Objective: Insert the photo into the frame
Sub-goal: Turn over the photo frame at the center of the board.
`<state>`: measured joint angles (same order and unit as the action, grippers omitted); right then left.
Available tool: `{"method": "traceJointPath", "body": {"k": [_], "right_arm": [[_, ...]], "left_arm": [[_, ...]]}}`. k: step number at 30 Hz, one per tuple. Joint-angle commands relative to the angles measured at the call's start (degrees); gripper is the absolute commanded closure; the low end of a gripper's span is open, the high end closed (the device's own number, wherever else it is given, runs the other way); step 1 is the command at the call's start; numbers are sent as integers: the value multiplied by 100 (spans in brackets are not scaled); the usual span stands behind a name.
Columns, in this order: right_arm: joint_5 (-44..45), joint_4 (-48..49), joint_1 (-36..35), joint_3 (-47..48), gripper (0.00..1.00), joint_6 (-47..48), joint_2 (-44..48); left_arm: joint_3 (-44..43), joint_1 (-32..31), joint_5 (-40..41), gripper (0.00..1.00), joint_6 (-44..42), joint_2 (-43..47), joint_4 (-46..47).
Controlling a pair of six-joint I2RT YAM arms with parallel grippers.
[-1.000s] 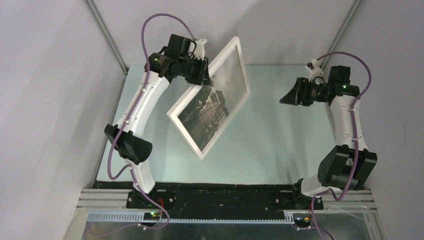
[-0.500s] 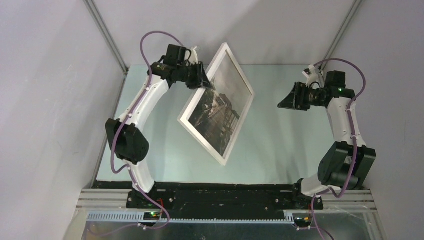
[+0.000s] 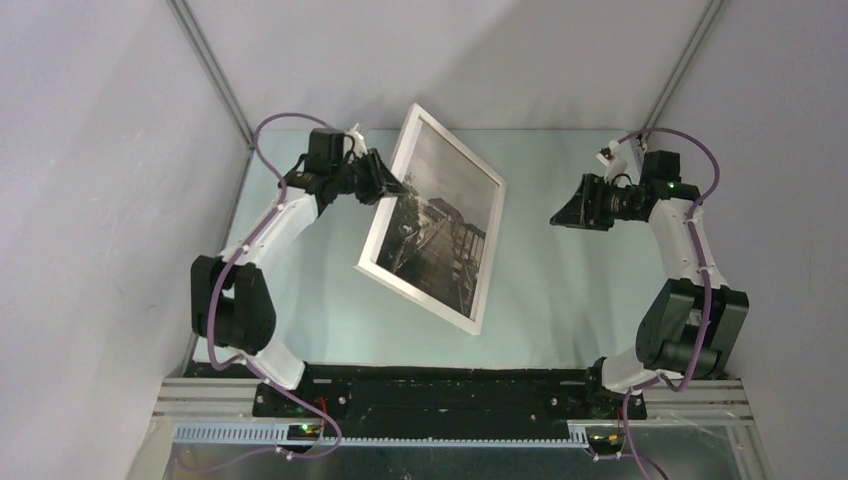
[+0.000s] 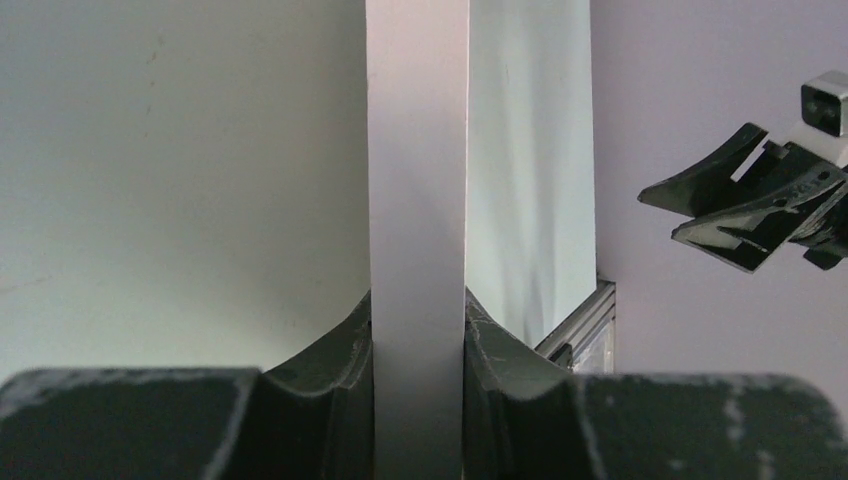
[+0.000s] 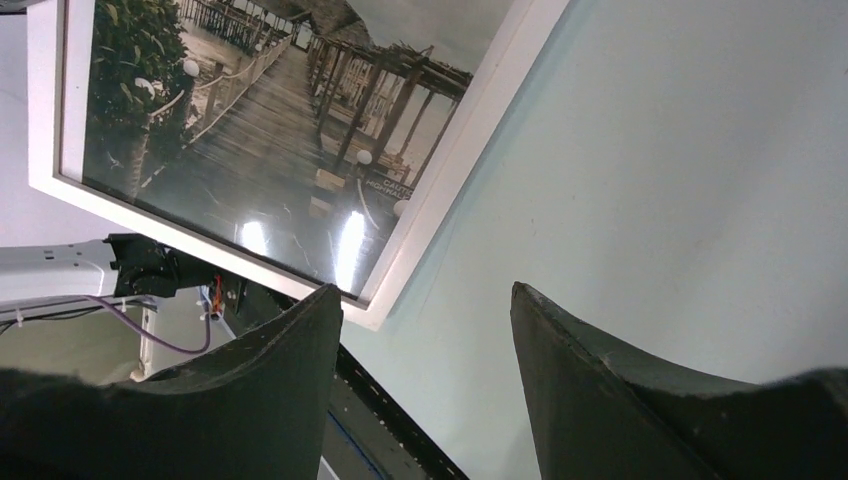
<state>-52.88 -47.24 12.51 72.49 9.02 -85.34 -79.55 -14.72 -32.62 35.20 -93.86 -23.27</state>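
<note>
The white frame (image 3: 383,206) hangs tilted above the table, front face towards the camera. The photo (image 3: 438,225) of a grey-brown boardwalk sits inside it behind the pane. My left gripper (image 3: 392,186) is shut on the frame's left edge; in the left wrist view that edge (image 4: 417,200) runs straight up between the two fingers (image 4: 340,360). My right gripper (image 3: 556,214) is open and empty, held in the air to the right of the frame. The right wrist view shows the frame (image 5: 470,130) and the photo (image 5: 270,130) beyond its fingertips (image 5: 320,320).
The pale green table (image 3: 560,290) lies under both arms. Grey walls and metal corner posts (image 3: 215,75) close in the back and sides. A black rail (image 3: 450,385) runs along the near edge. The right gripper also shows in the left wrist view (image 4: 760,205).
My left arm has swung left and down, turning the frame more upright and bringing its lower corner nearer the table's front. My right gripper has shifted slightly left.
</note>
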Motion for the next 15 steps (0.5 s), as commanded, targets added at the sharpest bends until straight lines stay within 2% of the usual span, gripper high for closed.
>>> {"method": "traceJointPath", "body": {"k": [1, 8, 15], "right_arm": [[74, 304, -215, -64, 34, -73, -161], [666, 932, -662, -77, 34, -493, -641], [1241, 1681, -1149, -77, 35, -837, -1243]], "left_arm": [[816, 275, 246, 100, 215, 777, 1352], [2364, 347, 634, 100, 227, 1101, 2174], [3025, 363, 938, 100, 126, 883, 2562]]}}
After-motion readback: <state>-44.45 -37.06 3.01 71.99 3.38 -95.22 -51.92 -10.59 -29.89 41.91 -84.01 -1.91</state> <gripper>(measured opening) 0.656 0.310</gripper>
